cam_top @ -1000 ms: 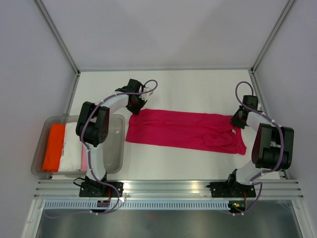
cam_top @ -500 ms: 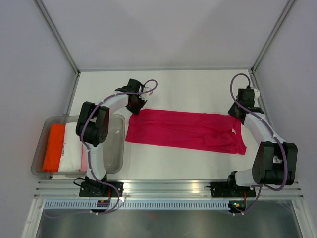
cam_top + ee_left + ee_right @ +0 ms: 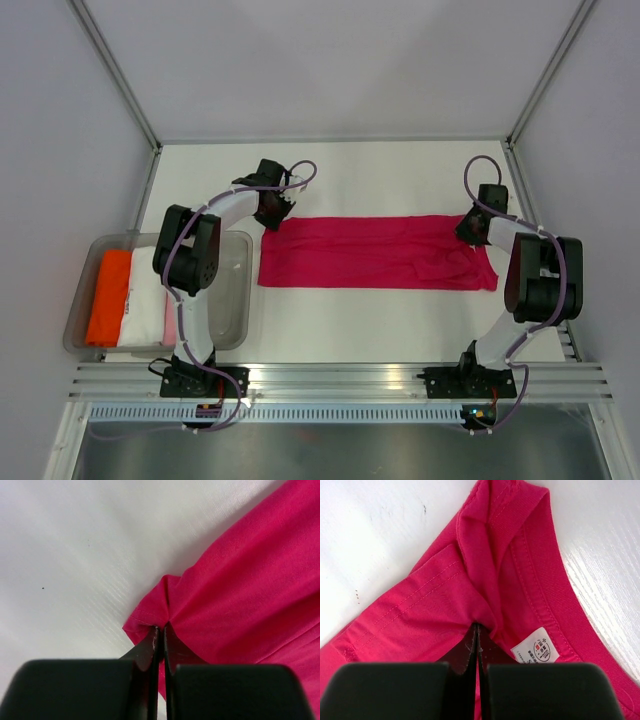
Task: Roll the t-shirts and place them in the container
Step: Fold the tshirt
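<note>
The left pincer [image 3: 159, 630] is closed tight on the far left corner of the red t-shirt [image 3: 375, 253], which lies flat on the white surface [image 3: 380, 180]. The right pincer [image 3: 476, 627] is closed tight on a fold by the neck. The cloth looks soft, light and floppy, so thick edges seem best to hold.
</note>
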Robot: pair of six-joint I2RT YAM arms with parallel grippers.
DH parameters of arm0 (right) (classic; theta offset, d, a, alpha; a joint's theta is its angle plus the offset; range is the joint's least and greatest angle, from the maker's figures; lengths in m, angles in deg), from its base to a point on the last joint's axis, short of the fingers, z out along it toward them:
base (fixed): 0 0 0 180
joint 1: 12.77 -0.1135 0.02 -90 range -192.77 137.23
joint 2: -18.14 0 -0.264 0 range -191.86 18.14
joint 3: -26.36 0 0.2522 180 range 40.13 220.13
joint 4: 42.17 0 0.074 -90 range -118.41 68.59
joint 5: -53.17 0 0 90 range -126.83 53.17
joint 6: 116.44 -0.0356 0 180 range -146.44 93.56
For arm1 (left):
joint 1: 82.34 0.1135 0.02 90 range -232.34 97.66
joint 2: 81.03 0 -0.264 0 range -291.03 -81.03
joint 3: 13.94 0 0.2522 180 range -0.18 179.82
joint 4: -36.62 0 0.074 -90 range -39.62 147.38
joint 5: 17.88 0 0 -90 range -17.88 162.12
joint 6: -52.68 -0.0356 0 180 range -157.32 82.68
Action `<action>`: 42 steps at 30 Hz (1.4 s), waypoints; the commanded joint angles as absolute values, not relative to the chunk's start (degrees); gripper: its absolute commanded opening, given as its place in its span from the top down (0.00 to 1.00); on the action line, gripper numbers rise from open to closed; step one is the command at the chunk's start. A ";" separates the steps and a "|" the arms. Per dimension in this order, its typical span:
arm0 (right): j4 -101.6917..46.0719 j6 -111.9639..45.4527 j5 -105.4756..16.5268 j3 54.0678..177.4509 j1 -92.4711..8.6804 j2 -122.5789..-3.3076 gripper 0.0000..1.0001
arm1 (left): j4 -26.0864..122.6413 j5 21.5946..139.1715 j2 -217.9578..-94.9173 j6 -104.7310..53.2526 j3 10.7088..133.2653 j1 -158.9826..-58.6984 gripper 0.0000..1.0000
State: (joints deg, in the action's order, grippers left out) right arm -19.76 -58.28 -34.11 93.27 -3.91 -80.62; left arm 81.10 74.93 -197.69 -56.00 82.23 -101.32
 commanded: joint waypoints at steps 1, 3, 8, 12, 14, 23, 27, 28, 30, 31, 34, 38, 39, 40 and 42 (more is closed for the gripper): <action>-16.72 -56.86 -34.01 94.08 -3.63 -82.68 1.00 | 81.67 72.73 -195.73 -54.90 81.12 -100.53 0.98; -15.84 -55.80 -34.63 96.54 -3.54 -81.71 0.99 | 81.67 74.74 -195.20 -54.81 81.29 -100.53 0.97; -9.52 -51.67 -32.99 102.95 -3.54 -76.28 0.94 | 81.76 77.40 -192.49 -55.42 82.08 -100.53 0.80; -2.84 -52.28 -29.46 104.46 -3.45 -69.68 0.92 | 81.76 76.35 -190.29 -56.21 83.31 -100.45 0.65; 0.24 -52.98 -28.84 101.93 -3.37 -65.56 0.92 | 81.67 75.20 -189.93 -55.95 84.54 -100.53 0.64; 4.38 -55.97 -29.62 88.31 -3.36 -53.24 0.93 | 81.49 71.85 -188.79 -55.60 85.43 -100.62 0.66; 2.10 -59.31 -32.17 83.02 -3.37 -51.56 0.96 | 81.41 73.64 -192.73 -55.34 85.86 -100.54 0.69; 0.27 -60.18 -32.70 82.15 -3.36 -52.95 0.97 | 81.49 72.49 -193.87 -55.25 86.47 -100.45 0.72; -1.85 -60.54 -34.02 80.65 -3.36 -55.59 0.98 | 81.32 71.17 -195.55 -54.99 86.30 -100.01 0.76; -3.86 -60.80 -33.76 80.38 -3.28 -59.17 0.98 | 81.41 71.76 -195.20 -54.98 85.78 -99.92 0.76; -7.56 -60.54 -32.71 81.17 -1.18 -67.42 0.99 | 81.49 75.46 -191.61 -55.51 84.55 -99.92 0.69; -8.54 -58.61 -33.31 91.14 0.06 -78.61 1.00 | 86.14 78.35 -188.61 -58.66 86.38 -99.83 0.52; -8.45 -58.35 -34.45 93.89 0.06 -83.24 1.00 | 87.81 78.36 -188.52 -59.11 87.78 -99.92 0.51; -8.37 -58.26 -35.07 96.96 -0.02 -85.72 1.00 | 88.87 78.19 -188.52 -59.64 88.23 -99.92 0.51; -7.49 -58.87 -35.60 107.50 -0.29 -90.82 0.99 | 90.19 76.97 -188.52 -60.34 88.32 -99.92 0.51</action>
State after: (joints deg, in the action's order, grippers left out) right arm -5.53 -59.13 -35.07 99.35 -0.04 -82.72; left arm 86.46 75.83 -191.77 -57.42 85.62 -100.03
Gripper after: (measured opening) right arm 0.006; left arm 0.486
